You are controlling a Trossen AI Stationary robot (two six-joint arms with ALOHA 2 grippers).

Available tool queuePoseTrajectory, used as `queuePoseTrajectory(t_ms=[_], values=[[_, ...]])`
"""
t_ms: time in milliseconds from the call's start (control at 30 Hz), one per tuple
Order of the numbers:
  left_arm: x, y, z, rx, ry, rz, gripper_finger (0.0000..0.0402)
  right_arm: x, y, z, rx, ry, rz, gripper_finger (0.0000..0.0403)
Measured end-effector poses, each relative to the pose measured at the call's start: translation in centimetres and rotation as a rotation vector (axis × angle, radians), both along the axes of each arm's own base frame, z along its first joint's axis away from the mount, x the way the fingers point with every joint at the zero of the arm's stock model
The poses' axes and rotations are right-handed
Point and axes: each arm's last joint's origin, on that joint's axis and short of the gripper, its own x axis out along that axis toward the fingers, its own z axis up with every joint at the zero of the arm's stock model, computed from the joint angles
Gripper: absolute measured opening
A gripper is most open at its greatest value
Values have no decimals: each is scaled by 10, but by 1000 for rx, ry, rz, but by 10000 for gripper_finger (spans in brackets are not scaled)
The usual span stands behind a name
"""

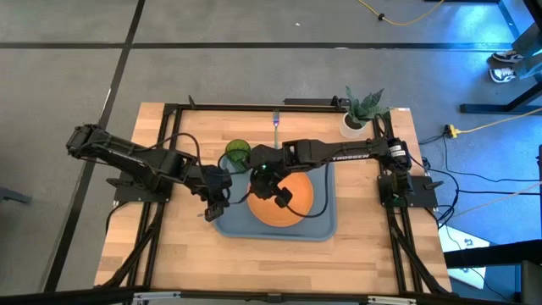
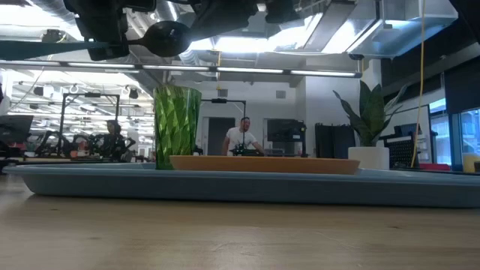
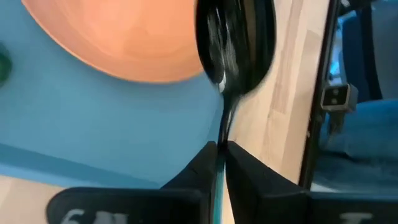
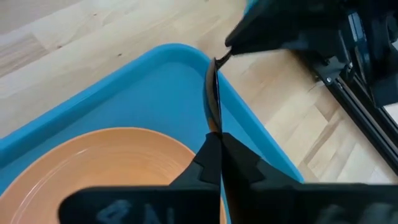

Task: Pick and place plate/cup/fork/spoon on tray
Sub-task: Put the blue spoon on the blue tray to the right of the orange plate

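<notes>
The spoon (image 3: 236, 53), with a dark shiny bowl and a teal handle, hangs in the air over the tray's left part, held at both ends. My left gripper (image 3: 219, 163) (image 1: 222, 202) is shut on its handle end. My right gripper (image 4: 216, 149) (image 1: 247, 188) is shut on its bowl end. The orange plate (image 1: 288, 205) lies flat in the blue tray (image 1: 326, 227). The green cup (image 1: 237, 154) stands upright at the tray's far left corner. The fork (image 1: 275, 124) lies on the table beyond the tray's far rim. My left gripper pinches the spoon's thin neck and handle (image 3: 221, 140) between its two fingers. The fingers lie along the spoon, slanting down from the table's left. The bowl sticks out beyond them, clear of the tray. My right gripper pinches the bowl's outer end (image 4: 213, 121) between its two fingers, one on each face of the bowl, which shows edge-on. The fingers slant down from the table's right, along the spoon. The spoon hangs clear above the tray's rim.
A white pot with a green plant (image 1: 360, 114) stands at the table's far right corner. A black frame (image 1: 169, 152) runs around the table top. Bare wood lies near the front edge (image 1: 279, 267). People show in the room behind, in the low view.
</notes>
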Motion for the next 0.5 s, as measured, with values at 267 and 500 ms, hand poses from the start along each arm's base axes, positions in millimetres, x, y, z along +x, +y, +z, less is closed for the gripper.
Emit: queuePoseTrajectory(t_ms=[267,500], values=[[1,3,1,-5,-5,70,54,0,0,0,-1,1,-1,0],[2,7,1,-74,19,67,55,-4,0,-4,-40,49,-1,0]])
